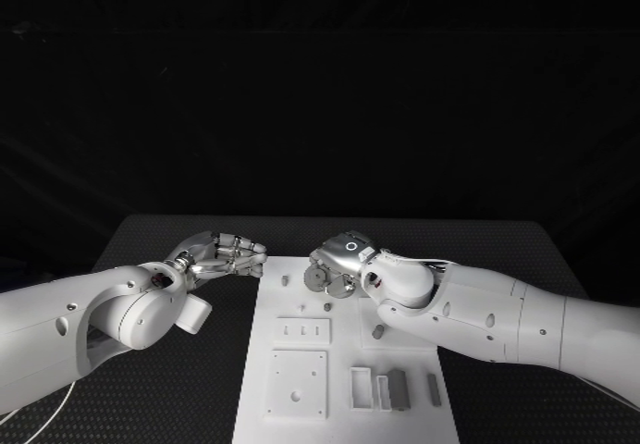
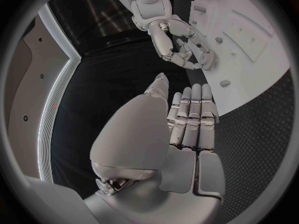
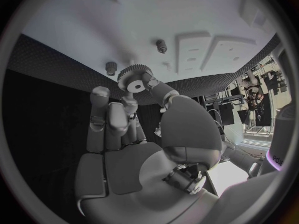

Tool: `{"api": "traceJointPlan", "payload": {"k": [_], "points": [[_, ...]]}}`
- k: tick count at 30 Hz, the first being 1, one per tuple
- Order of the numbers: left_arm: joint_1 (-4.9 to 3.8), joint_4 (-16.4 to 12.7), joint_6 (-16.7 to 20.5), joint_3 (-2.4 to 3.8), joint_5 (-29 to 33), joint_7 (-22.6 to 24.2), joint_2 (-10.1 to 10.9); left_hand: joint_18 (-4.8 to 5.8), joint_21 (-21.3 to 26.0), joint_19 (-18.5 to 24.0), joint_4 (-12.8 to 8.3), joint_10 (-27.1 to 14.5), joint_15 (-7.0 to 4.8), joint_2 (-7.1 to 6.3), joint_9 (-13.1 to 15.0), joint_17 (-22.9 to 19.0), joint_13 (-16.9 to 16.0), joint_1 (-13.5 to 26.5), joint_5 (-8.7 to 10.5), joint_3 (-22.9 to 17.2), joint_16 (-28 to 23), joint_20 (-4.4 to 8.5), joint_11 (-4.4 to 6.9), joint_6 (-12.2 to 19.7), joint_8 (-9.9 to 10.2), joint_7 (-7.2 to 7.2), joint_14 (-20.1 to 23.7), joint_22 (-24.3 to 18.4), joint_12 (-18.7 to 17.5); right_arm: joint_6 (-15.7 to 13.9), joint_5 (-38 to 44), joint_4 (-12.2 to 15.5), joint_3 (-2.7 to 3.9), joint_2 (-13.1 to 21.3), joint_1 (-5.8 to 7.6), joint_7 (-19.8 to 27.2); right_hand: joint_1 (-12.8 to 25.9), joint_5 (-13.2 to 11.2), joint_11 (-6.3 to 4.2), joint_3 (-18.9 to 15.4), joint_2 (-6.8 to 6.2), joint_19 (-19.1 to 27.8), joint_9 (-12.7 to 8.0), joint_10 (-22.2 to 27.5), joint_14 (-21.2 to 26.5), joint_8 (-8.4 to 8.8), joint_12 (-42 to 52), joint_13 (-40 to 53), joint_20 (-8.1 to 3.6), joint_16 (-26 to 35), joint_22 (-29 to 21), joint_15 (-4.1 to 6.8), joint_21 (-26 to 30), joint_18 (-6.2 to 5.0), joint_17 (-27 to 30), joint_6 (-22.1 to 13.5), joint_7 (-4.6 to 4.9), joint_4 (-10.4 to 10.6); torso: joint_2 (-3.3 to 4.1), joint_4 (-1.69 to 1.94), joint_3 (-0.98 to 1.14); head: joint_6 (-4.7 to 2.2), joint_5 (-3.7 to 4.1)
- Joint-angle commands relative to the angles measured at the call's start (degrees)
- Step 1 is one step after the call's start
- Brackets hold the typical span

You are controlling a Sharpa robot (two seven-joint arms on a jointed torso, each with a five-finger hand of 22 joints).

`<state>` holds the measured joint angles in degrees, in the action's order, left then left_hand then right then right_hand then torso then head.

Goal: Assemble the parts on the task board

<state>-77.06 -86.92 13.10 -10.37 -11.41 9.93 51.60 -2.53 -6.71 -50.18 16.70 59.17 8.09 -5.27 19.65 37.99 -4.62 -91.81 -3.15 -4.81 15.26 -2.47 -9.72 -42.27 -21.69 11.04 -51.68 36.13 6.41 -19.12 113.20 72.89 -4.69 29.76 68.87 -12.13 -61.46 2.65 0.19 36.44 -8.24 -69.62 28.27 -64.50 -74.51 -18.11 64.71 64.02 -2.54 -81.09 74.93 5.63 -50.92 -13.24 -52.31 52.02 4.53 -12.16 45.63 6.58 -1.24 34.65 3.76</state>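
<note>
A: Grey toothed gear, pinched by the right hand; its flat face with the centre hole is plainest in the right wrist view.
B: In the head view it hangs over the task board's upper edge, centre frame.
A: Left hand?
B: Holding nothing, fingers straight and close together, over black table left of the board.

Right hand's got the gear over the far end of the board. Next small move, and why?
Probably lower the gear onto one of the small pegs on the task board. The right hand pinches it just above the board, with a peg close beside it. The left hand is off the board, holding nothing.
</note>
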Motion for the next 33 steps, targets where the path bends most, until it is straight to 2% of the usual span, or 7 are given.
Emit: {"api": "traceJointPlan", "payload": {"k": [1, 8, 16, 19, 33], "points": [[-0.07, -0.08, -0.55, 0.05, -0.17, 0.64, -0.16, 0.34, 0.35, 0.04, -0.13, 0.01, 0.32, -0.41, -0.07, 0.1, 0.07, 0.35, 0.14, -0.32, -0.27, -0.2, -0.23, 0.18, 0.28, 0.98, 0.13, -0.09, -0.37, 1.34, 1.52, -1.09, -0.27, -0.77, -0.53, -0.48, 0.25, 0.12, 0.02, 0.26, -0.38, -0.4, 1.07, -0.41, -0.07, -0.28, -0.14, -0.07, -0.19, -0.29, 0.95, 0.3, -0.24, -1.76, 0.09, 2.18, 2.09, 0.19, 0.02, 0.02, 0.0, 0.0, -0.09], [-0.07, 0.06, -0.55, 0.05, -0.17, 0.6, -0.11, 0.34, 0.37, 0.04, -0.12, 0.01, 0.32, -0.42, -0.07, 0.11, 0.08, 0.36, 0.14, -0.32, -0.29, -0.21, -0.23, 0.18, 0.29, 0.98, 0.13, -0.1, -0.39, 1.78, 1.76, -1.99, -0.35, -1.28, -0.8, -1.22, 0.43, 0.12, 0.04, 0.27, -0.56, -0.39, 1.07, -0.39, -0.04, -0.21, -0.23, -0.11, -0.19, -0.28, 0.93, 0.28, -0.2, -1.76, 0.13, 2.13, 2.11, 0.36, 0.0, 0.0, 0.04, 0.13, -0.18], [-0.07, -0.05, -0.59, 0.05, -0.17, 0.62, -0.15, 0.35, 0.38, 0.03, -0.12, 0.03, 0.33, -0.43, -0.07, 0.12, 0.08, 0.36, 0.14, -0.32, -0.31, -0.21, -0.23, 0.18, 0.3, 0.99, 0.13, -0.1, -0.41, 2.32, 1.75, -2.2, -0.51, -1.42, -0.8, -1.19, 0.46, 0.12, 0.04, 0.3, -0.65, -0.38, 1.07, -0.38, -0.03, -0.18, -0.27, -0.12, -0.19, -0.27, 0.92, 0.28, -0.18, -1.76, 0.15, 2.11, 2.12, 0.41, 0.02, -0.22, 0.06, 0.3, -0.43], [-0.07, -0.06, -0.57, 0.05, -0.17, 0.56, -0.11, 0.34, 0.39, 0.03, -0.12, 0.03, 0.32, -0.43, -0.07, 0.13, 0.08, 0.36, 0.14, -0.32, -0.32, -0.21, -0.23, 0.18, 0.3, 0.99, 0.13, -0.1, -0.42, 2.36, 1.75, -2.41, -0.52, -1.41, -0.8, -1.29, 0.47, 0.12, 0.04, 0.32, -0.66, -0.37, 1.08, -0.38, -0.02, -0.17, -0.28, -0.13, -0.19, -0.26, 0.92, 0.27, -0.17, -1.76, 0.16, 2.11, 2.12, 0.43, 0.02, -0.23, 0.13, 0.29, -0.45], [-0.07, 0.0, -0.69, 0.05, -0.17, 0.55, -0.25, 0.35, 0.42, 0.02, -0.12, 0.05, 0.33, -0.43, -0.07, 0.15, 0.09, 0.36, 0.14, -0.32, -0.36, -0.21, -0.24, 0.17, 0.32, 1.0, 0.12, -0.1, -0.46, 2.47, 1.12, -3.39, -0.53, -2.5, -0.81, -0.94, 0.5, 0.12, 0.11, 0.46, -1.0, -0.3, 1.01, -0.22, 0.04, 0.13, -0.46, -0.17, -0.19, -0.19, 0.89, 0.23, -0.06, -1.76, 0.25, 1.7, 2.21, 0.55, -0.02, -0.14, 0.1, 0.26, -0.41]]}}
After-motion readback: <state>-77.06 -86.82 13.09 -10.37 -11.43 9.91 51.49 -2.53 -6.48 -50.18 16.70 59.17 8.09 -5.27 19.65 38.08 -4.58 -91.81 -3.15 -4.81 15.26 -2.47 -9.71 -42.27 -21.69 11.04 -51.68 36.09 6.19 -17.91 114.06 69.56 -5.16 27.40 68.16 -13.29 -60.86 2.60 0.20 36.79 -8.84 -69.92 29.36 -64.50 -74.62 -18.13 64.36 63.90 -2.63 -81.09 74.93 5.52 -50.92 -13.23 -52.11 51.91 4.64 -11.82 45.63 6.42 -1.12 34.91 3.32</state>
